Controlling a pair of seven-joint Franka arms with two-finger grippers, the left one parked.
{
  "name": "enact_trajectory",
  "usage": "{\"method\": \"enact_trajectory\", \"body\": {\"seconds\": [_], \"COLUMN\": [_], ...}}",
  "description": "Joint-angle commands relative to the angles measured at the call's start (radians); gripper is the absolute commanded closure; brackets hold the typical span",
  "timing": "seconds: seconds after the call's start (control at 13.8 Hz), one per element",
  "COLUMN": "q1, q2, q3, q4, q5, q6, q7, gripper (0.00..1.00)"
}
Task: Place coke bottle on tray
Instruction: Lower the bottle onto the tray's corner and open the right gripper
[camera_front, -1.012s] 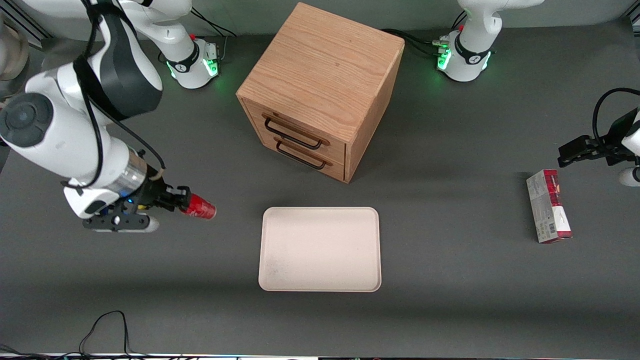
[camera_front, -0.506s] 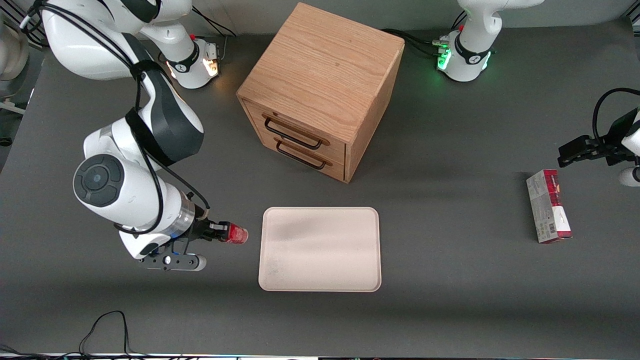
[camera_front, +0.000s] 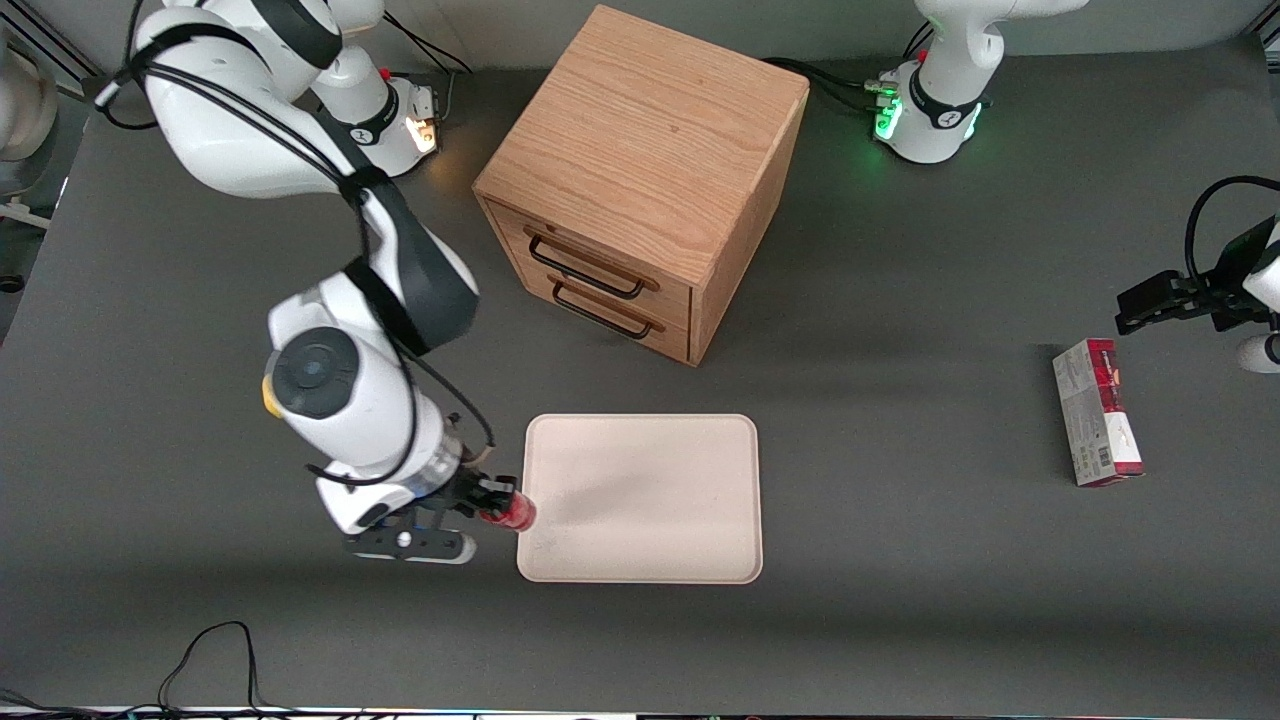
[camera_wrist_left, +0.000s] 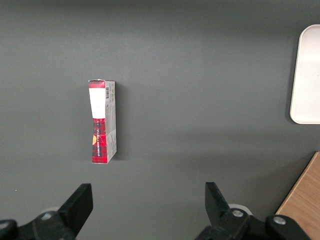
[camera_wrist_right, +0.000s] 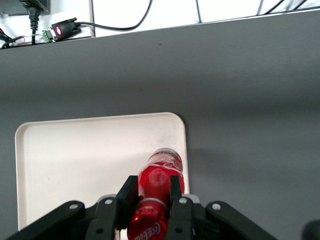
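My right gripper (camera_front: 497, 503) is shut on the small red coke bottle (camera_front: 510, 513), which it holds lengthwise above the table. The bottle's free end reaches over the rim of the cream-beige tray (camera_front: 660, 500) at the tray's edge toward the working arm's end. In the right wrist view the bottle (camera_wrist_right: 159, 186) sits clamped between the two black fingers (camera_wrist_right: 127, 194) of the gripper (camera_wrist_right: 151, 192), above the tray (camera_wrist_right: 75, 160) and its edge. The tray is bare.
A wooden two-drawer cabinet (camera_front: 640, 180) stands farther from the front camera than the tray. A red-and-grey carton (camera_front: 1097, 412) lies toward the parked arm's end of the table; it also shows in the left wrist view (camera_wrist_left: 102, 121).
The right arm has carried the bottle from the working arm's end of the table toward the tray and nearer the front camera. The bottle now reaches over the tray's rim.
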Motion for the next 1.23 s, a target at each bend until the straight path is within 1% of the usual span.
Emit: {"method": "enact_trajectory", "body": {"seconds": [0.0,0.14,0.29,0.36,0.51,0.72,0.8,0.87,0.94,1.16], "q1": [0.014,0.014,0.011,0.011,0.01,0.01,0.008,0.008,0.008,0.014], "q2": [0.057,0.083,0.095,0.111,0.128,0.135,0.135,0.132,0.123,0.044], "q3": [0.012,0.009,0.006,0.004,-0.003,-0.01,-0.01,-0.008,-0.008,-0.011], "q4": [0.042,0.039,0.016,0.016,0.011,-0.005,-0.018,-0.031,-0.035,-0.067], "q5": [-0.037,-0.042,-0.086,-0.097,-0.1,-0.106,-0.127,-0.161,-0.174,-0.171], "q6": [0.09,0.116,0.125,0.14,0.18,0.2,0.213,0.213,0.211,0.181], "q7": [0.052,0.043,0.031,0.031,0.031,0.031,0.031,0.031,0.029,0.025], "gripper": [1.0,1.0,1.0,1.0,1.0,1.0,0.01,0.0,0.0,0.0]}}
